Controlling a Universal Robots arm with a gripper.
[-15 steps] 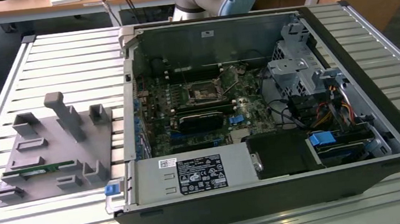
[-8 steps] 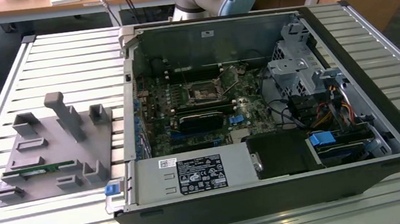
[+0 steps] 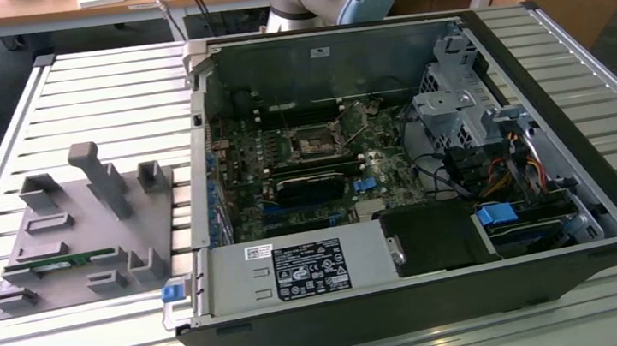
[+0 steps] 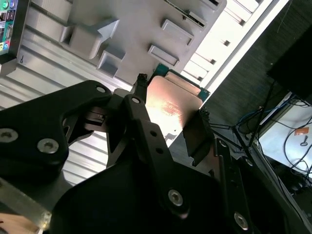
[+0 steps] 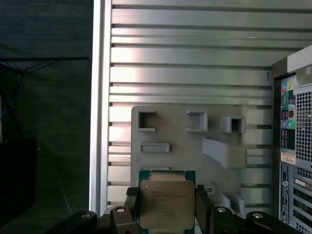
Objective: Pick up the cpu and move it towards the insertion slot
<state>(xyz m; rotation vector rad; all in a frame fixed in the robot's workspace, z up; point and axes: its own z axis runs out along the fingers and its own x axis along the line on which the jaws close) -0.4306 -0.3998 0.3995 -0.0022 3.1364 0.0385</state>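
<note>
cpu (image 5: 167, 204) is pinched by two edges in pincer (image 4: 171, 97), held up over grey tray (image 5: 170, 161), well apart from slot (image 3: 314, 142). Grip is edge-only, so it could be tilted or dropped w/ a jolt

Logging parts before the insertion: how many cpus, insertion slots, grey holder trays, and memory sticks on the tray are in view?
cpu: 1
insertion slot: 1
grey holder tray: 1
memory stick on the tray: 1
Total: 4
</note>
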